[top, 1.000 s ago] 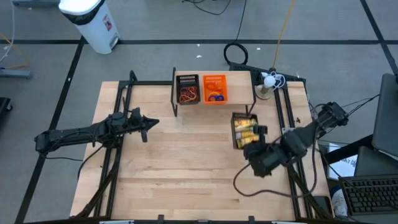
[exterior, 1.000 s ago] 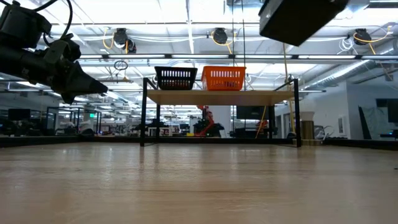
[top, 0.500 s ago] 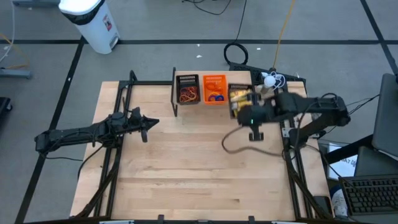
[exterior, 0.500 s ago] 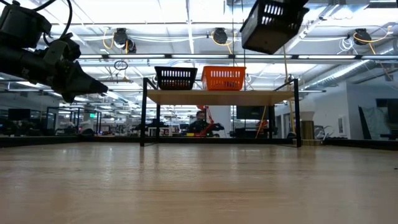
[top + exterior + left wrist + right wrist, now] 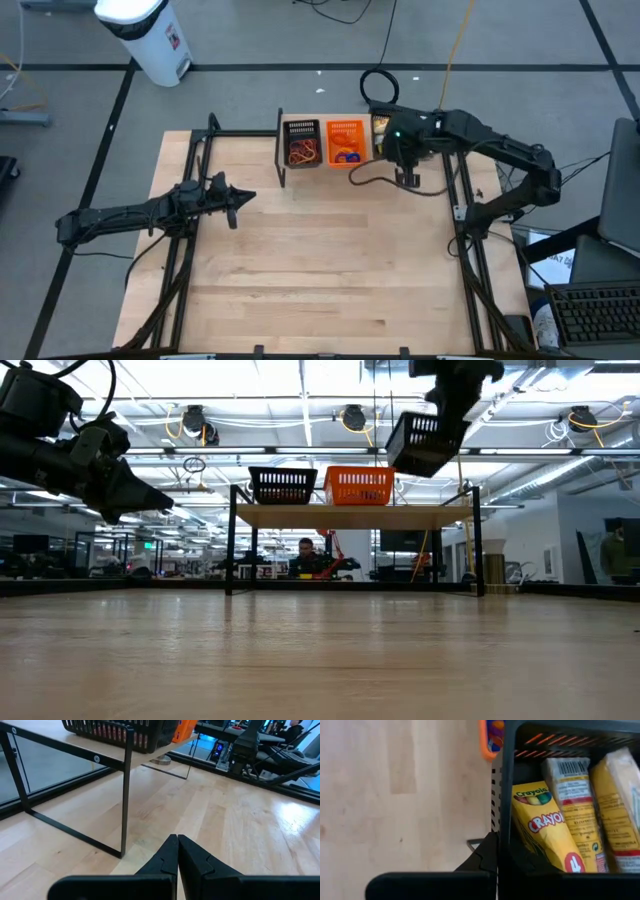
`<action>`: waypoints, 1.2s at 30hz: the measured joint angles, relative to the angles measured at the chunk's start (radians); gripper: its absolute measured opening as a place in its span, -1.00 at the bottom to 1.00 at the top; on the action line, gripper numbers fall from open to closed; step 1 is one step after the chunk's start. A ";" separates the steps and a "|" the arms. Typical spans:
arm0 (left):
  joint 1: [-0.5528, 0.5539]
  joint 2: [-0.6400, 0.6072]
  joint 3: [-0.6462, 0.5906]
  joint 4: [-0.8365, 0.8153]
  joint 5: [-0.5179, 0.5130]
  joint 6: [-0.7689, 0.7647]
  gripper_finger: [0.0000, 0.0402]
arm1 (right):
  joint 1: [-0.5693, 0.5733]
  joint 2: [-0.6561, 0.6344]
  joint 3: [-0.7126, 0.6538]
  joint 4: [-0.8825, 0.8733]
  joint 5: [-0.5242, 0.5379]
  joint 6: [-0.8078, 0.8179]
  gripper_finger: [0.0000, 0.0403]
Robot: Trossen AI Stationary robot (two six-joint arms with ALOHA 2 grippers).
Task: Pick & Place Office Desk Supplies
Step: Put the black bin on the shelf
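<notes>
I'm holding a black basket (image 5: 425, 442) of yellow packets (image 5: 547, 832) aloft, right pincer (image 5: 498, 851) clamped on its rim, apparently beside the orange basket (image 5: 345, 143); left pincer (image 5: 177, 851) is hovering closed.

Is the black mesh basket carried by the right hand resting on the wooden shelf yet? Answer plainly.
No: in the low view the black mesh basket hangs tilted from the right hand, above the wooden shelf.
</notes>
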 joint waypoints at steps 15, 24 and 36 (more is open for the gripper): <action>0.000 0.000 0.000 0.000 0.000 0.010 -0.97 | -0.126 0.006 -0.281 0.231 -0.103 -0.087 -1.00; 0.000 0.000 0.000 0.000 -0.001 0.010 -0.97 | -0.126 0.005 -0.298 0.251 -0.104 -0.068 -1.00; 0.000 0.000 0.000 0.000 -0.001 0.010 -0.97 | -0.125 0.018 -0.300 0.250 -0.105 -0.028 -0.63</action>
